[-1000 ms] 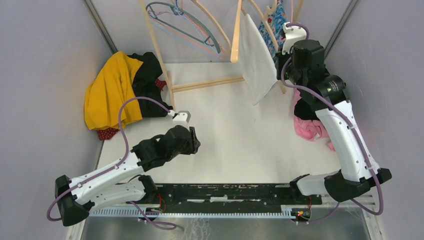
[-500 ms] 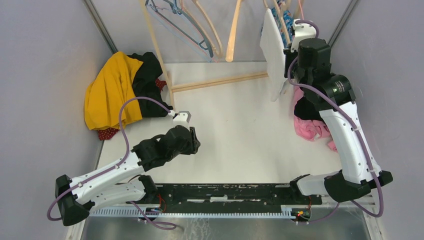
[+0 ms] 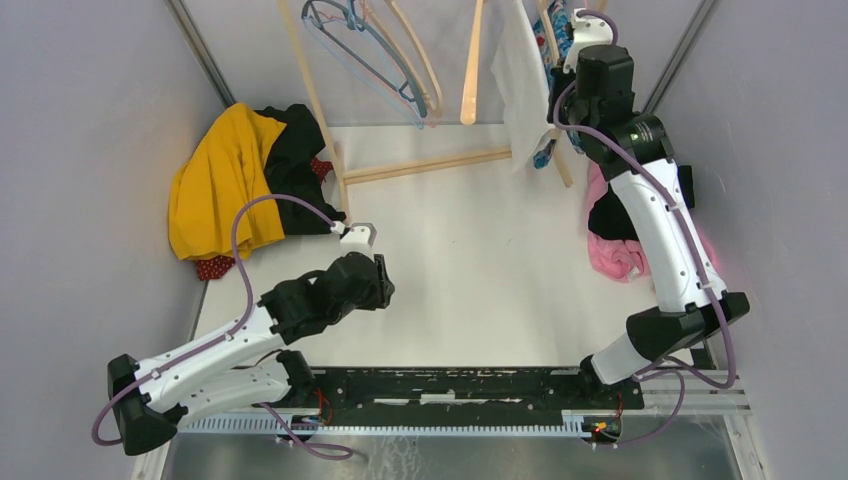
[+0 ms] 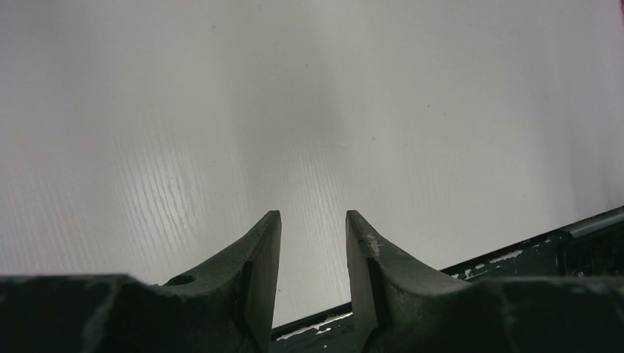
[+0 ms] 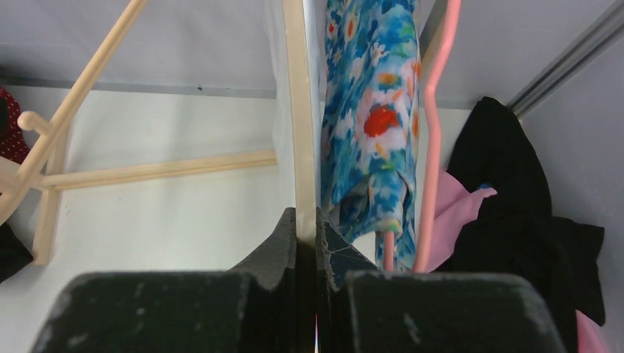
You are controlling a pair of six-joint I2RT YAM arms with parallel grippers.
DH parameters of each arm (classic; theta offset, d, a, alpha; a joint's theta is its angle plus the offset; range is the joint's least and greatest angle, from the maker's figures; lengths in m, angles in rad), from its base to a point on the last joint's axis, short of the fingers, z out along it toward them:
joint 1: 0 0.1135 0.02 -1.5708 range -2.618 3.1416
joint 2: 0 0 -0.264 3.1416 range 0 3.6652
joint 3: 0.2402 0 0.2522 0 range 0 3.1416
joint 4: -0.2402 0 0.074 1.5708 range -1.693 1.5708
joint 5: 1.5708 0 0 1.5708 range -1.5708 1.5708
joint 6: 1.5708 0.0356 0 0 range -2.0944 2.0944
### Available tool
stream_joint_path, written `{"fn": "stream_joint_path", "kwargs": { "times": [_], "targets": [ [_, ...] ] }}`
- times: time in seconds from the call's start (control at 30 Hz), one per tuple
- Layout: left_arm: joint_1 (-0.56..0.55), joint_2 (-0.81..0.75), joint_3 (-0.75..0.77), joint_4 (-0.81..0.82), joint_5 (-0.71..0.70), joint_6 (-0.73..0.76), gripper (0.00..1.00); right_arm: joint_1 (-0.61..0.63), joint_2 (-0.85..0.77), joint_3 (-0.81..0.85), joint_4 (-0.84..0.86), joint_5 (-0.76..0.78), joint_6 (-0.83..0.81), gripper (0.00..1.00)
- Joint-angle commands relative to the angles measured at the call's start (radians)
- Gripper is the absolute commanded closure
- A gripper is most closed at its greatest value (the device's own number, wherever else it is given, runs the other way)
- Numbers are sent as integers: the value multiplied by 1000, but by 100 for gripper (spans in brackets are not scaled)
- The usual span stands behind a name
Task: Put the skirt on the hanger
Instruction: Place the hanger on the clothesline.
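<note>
The white skirt [image 3: 520, 80] hangs at the right end of the wooden rack [image 3: 430, 163], apparently draped from a pale wooden hanger [image 5: 298, 110]. The right pincer [image 5: 306, 217] is clamped on that hanger's thin bar, jaws pressed together around it. The left pincer [image 4: 313, 220] sits well in front of the rack, low over the bare surface [image 4: 147, 110], jaws apart with nothing between them.

The skirt looks light and limp, so it will likely swing with any quick move and could slip off smooth wood. The stiff bar seems the safer place to hold. If the cloth needs straightening, its top edge close to the bar is probably best.

By count there is one skirt and two pincers. One floral garment [image 5: 368, 110] hangs on one pink hanger [image 5: 430, 147] just right of the held bar. At least three bare hangers hang further left on the rack, overlapping too much for an exact count. There are two clothing heaps: a yellow-and-black heap [image 3: 235, 180] left of the rack and a pink-and-black heap [image 3: 625, 240] to its right.
</note>
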Motion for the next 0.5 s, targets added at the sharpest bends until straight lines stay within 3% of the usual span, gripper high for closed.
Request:
{"fn": "stream_joint_path", "kwargs": {
  "times": [0.0, 0.2, 0.47],
  "targets": [
    [7, -11, 32, -7, -35, 30, 55, -14, 0, 63, 190, -42, 27, 99],
    [10, 7, 38, -5, -35, 33, 55, -25, -2, 44, 245, -54, 28, 99],
    [11, 23, 51, -5, -34, 32, 55, -72, 161, 306, 78, -173, 45, 99]
  ]
}}
